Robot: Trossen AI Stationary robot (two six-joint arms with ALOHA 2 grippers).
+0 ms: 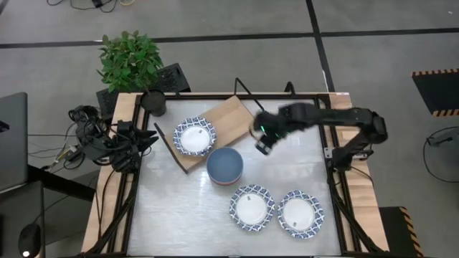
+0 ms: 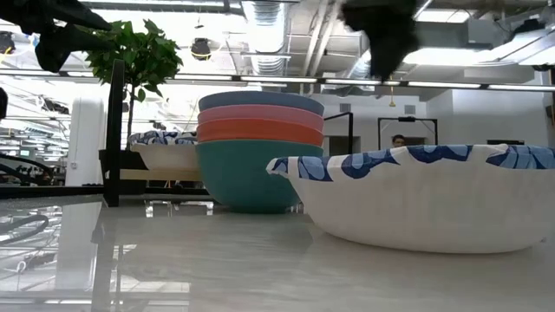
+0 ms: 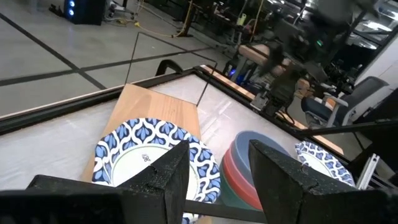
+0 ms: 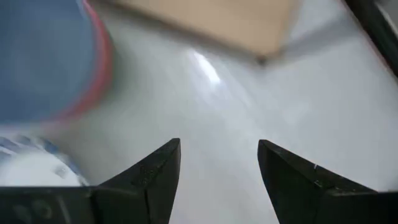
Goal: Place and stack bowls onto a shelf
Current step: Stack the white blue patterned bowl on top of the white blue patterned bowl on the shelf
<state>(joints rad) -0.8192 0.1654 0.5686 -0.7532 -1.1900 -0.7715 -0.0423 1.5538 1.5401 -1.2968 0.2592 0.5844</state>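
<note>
One blue-rimmed white bowl (image 1: 194,136) (image 3: 155,163) sits on the light-wood shelf (image 1: 228,123) (image 3: 143,102). A nested stack of plain bowls, blue on top (image 1: 225,165) (image 2: 258,143) (image 3: 264,168), stands on the table just near of the shelf. Two more blue-rimmed bowls (image 1: 252,207) (image 1: 300,213) rest near the table's near edge; one fills the low view (image 2: 425,195). My right gripper (image 1: 262,147) (image 4: 219,168) hovers open above bare table, right of the stack and off the shelf's right end. My left gripper (image 3: 217,171) is open, held high at the table's left side.
A potted plant (image 1: 130,59) stands at the far-left corner. Cables (image 1: 93,136) bunch along the left edge. Bare tabletop (image 1: 179,208) lies near-left and right of the stack.
</note>
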